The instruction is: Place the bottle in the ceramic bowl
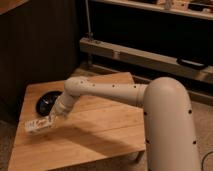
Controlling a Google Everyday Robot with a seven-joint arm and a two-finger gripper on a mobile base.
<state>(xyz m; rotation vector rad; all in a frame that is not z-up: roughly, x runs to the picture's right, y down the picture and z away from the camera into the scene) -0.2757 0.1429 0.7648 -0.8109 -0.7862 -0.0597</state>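
My jaws sit low over the front left part of the wooden surface (107, 127), at the tip of my white arm (107, 91). They are closed on the bottle (37, 125), pinching it at the end nearest my wrist. The bottle lies almost flat and sticks out leftward from the jaws, its far end tipped slightly down toward the front edge of the surface. Its body is white with some dark print on the side. I cannot tell whether it rests on the wood or hangs just above it.

The bowl (46, 102) is just behind the jaws, a little farther back on the surface. It is black, glossy and shallow. My wrist crosses in front of its right side, so only its left part shows. The bottle is outside the bowl, in front of it and clear of its rim.

To the right of the jaws, my arm rises and runs back across the surface to a thick, rounded shoulder at the right edge of the view. A shadow (82, 139) of the arm lies on the wood right of the jaws and nearer the front. Far behind the jaws stands a dark wall, and beyond my arm a pale metal rail (145, 56) runs across.
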